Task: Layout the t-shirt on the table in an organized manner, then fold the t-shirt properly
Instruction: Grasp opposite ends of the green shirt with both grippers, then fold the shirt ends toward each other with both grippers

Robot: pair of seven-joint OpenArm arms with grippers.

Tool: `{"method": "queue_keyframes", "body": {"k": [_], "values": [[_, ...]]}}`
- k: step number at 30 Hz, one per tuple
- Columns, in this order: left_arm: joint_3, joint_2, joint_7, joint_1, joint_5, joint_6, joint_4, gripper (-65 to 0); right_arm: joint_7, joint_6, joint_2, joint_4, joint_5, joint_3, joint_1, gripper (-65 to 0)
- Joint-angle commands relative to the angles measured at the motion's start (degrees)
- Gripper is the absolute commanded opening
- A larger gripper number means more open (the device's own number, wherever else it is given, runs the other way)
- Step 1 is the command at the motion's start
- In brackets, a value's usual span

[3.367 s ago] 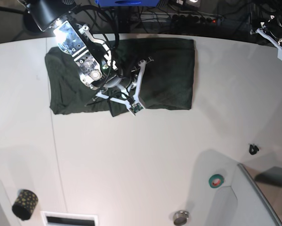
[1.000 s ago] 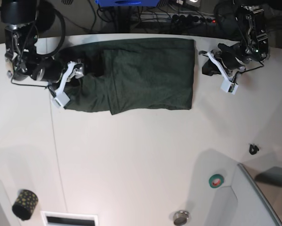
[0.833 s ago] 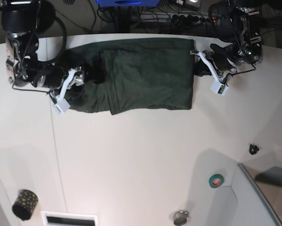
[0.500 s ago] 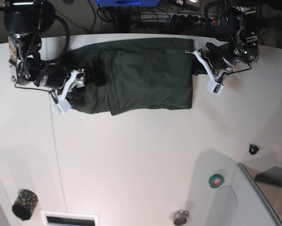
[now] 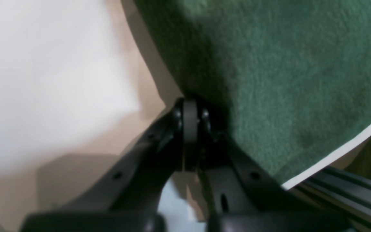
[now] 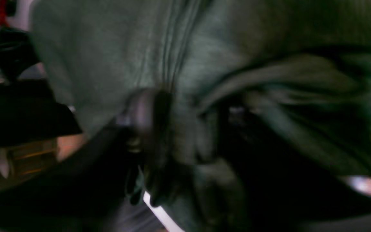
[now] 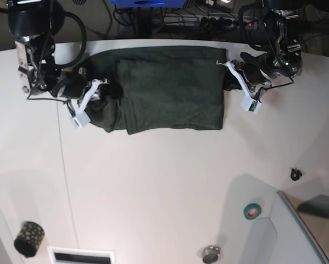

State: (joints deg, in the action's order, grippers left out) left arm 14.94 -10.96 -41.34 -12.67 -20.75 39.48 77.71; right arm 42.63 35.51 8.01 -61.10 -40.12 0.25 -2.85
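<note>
Both grippers at t-shirt (image 7: 172,88) edges, left gripper (image 5: 190,125) fingers pressed together, right gripper (image 6: 159,129) (blurred) pinching cloth

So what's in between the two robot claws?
In the base view, the t-shirt fills the stretch between the right gripper and the left gripper, lying on the table. Each claw holds one end.

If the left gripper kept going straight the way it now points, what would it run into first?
Probably only more t-shirt. The left gripper sits at the shirt's edge and points inward across the cloth. In the left wrist view its jaws look pinched on that edge, so cloth would likely bunch ahead of it.
</note>
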Motion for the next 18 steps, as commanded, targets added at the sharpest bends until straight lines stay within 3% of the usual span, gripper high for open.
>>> {"method": "queue_keyframes", "body": {"k": [1, 2, 4, 8, 12, 15, 18], "values": [[0.14, -0.60, 0.86, 0.31, -0.65, 0.52, 0.75, -65.0, 3.57, -2.06, 0.56, 0.22, 3.94, -0.12, -0.36, -53.3], [0.14, -0.60, 0.86, 0.31, -0.65, 0.52, 0.75, -65.0, 3.57, -2.23, 0.56, 0.13, 3.94, -0.12, 0.08, -59.1], [0.14, -0.60, 0.86, 0.31, -0.65, 0.52, 0.75, -65.0, 3.74, -2.23, 0.56, -0.39, 3.94, -0.30, 0.35, -65.0], [0.05, -0.51, 0.86, 0.31, -0.65, 0.52, 0.75, -65.0, 5.32, -3.02, 0.56, -9.10, 3.94, -0.47, -1.59, -64.2], [0.05, -0.42, 0.86, 0.31, -0.65, 0.52, 0.75, -65.0, 8.93, -12.52, 0.56, -21.14, 3.94, -1.35, -3.87, -64.2], [-0.65, -0.34, 0.86, 0.31, -0.65, 0.52, 0.75, -65.0, 11.21, -19.02, 2.14, -28.09, 3.94, -6.89, -4.05, -64.2], [-4.08, -0.07, 0.86, 0.31, -0.65, 0.52, 1.19, -65.0, 12.53, -29.05, 3.11, -32.75, 3.94, -13.75, -3.52, -64.2]]}}
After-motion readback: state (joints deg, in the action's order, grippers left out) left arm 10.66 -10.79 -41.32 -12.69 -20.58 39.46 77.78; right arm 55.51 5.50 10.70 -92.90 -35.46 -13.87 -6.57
